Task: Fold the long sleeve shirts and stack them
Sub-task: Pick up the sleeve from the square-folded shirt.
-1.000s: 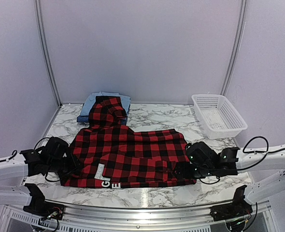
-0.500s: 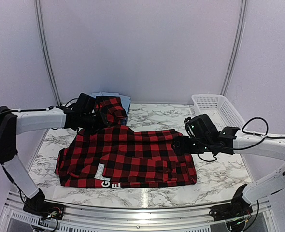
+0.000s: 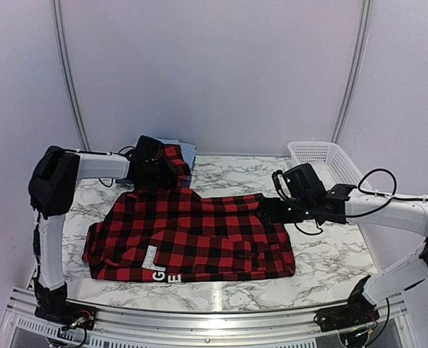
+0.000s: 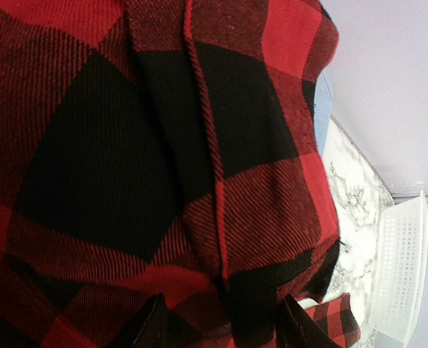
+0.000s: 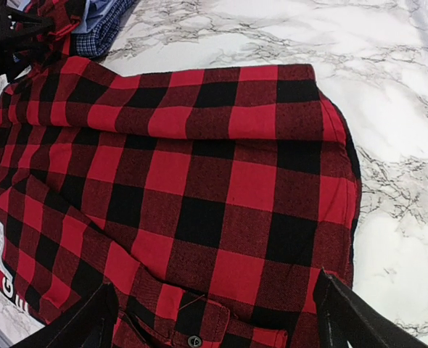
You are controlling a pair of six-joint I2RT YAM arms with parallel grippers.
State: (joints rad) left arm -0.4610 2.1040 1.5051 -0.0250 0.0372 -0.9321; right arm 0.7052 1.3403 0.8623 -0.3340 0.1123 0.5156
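— Where is there free room on the bench (image 3: 236,174)?

— Bare marble at the back, between the plaid shirt's sleeve and the white basket (image 3: 328,174), plus a strip along the near edge (narrow, before the hem).

— And what blocks the way?

— The basket fills the far right corner. The folded blue shirts (image 5: 98,32) lie far left, under the sleeve. The left arm (image 3: 98,165) spans that side, and the right arm (image 3: 381,206) hangs over the marble right of the shirt.

A red-and-black plaid shirt (image 3: 199,232), white letters (image 3: 163,276); white basket (image 3: 337,194); grey-veined marble table (image 3: 330,254).
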